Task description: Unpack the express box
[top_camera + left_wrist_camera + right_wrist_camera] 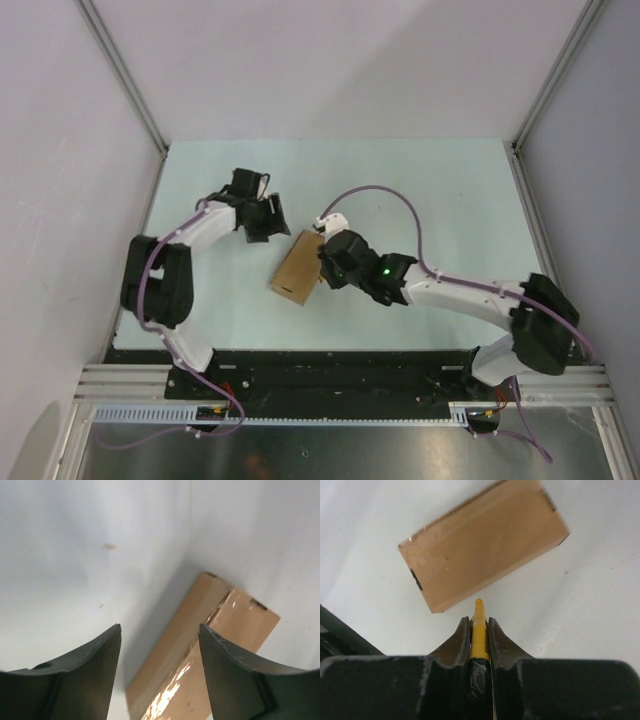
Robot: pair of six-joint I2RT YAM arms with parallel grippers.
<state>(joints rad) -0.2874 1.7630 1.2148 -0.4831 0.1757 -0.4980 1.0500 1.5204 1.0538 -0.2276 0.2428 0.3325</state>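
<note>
The express box (298, 266) is a flat brown carton lying closed on the pale table between the two arms. It also shows in the left wrist view (210, 645) with shiny tape along its top, and in the right wrist view (482, 545). My right gripper (479, 620) is shut on the yellow-black utility knife (479, 635), whose yellow tip points at the box's near long edge, just short of it. My left gripper (160, 632) is open and empty, its jaws wide apart, hovering to the left of the box's far end.
The pale green table (440, 190) is walled by white panels on three sides. A purple cable (390, 195) loops over the table above the right arm. A black rail (330, 365) runs along the near edge.
</note>
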